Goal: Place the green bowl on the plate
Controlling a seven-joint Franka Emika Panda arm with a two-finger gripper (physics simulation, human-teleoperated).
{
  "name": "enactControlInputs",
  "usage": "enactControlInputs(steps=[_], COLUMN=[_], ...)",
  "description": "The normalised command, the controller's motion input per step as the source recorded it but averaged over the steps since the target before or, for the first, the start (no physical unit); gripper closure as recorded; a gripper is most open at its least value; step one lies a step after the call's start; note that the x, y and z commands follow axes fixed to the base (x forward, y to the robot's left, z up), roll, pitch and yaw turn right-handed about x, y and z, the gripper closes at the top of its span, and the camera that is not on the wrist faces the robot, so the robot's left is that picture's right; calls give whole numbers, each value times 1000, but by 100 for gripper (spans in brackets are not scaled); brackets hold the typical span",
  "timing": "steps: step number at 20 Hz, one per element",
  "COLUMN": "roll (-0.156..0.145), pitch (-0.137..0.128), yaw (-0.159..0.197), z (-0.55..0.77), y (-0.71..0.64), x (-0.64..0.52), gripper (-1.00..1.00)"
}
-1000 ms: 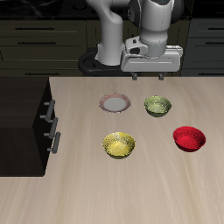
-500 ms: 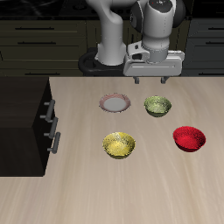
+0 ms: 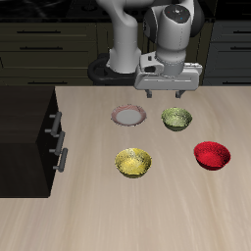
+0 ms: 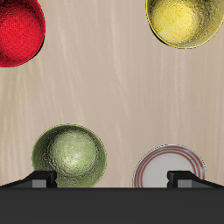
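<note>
A dark cabinet (image 3: 34, 137) with three grey handles fills the nine o'clock edge of the exterior view, its top level with the pale wood-grain table (image 3: 147, 216). Next comes the yellow bowl (image 3: 133, 162), round, glossy and speckled inside, sitting at about six o'clock from the plate (image 3: 128, 116). The plate is a small flat disc with a whitish-grey centre and a pinkish-brown rim, lying bare on the wood. Just beside it, at its three o'clock and apart from it, stands the green bowl (image 3: 176, 119), a small round olive bowl with a shiny skin and a pale mottled inside. At five o'clock from that bowl, nearer the table's front edge, is the red bowl (image 3: 211, 155), glossy and shallow.

Above the gap between plate and green bowl hangs the gripper (image 3: 167, 91), a grey blocky hand on a white arm, clear of both. Its two fingers stand far apart, with nothing between them.

In the wrist view the green bowl (image 4: 69, 156) and the plate (image 4: 170, 167) are both partly cut off by the gripper's dark body. Only the finger (image 4: 39, 178) stubs show there, so their tips are hard to make out. The red bowl (image 4: 19, 31) and yellow bowl (image 4: 185, 21) are both cropped by the picture's edge.
</note>
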Motion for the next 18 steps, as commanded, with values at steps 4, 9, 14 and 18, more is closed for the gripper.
enactControlInputs(steps=[4, 9, 14, 18], roll=[-6, -11, -2, 23], pitch=[-1, 5, 11, 47], yaw=[9, 2, 1, -22], z=[-119, -73, -152, -249], y=[28, -7, 29, 120], x=[-32, 27, 42, 30], gripper=[-100, -100, -100, -100])
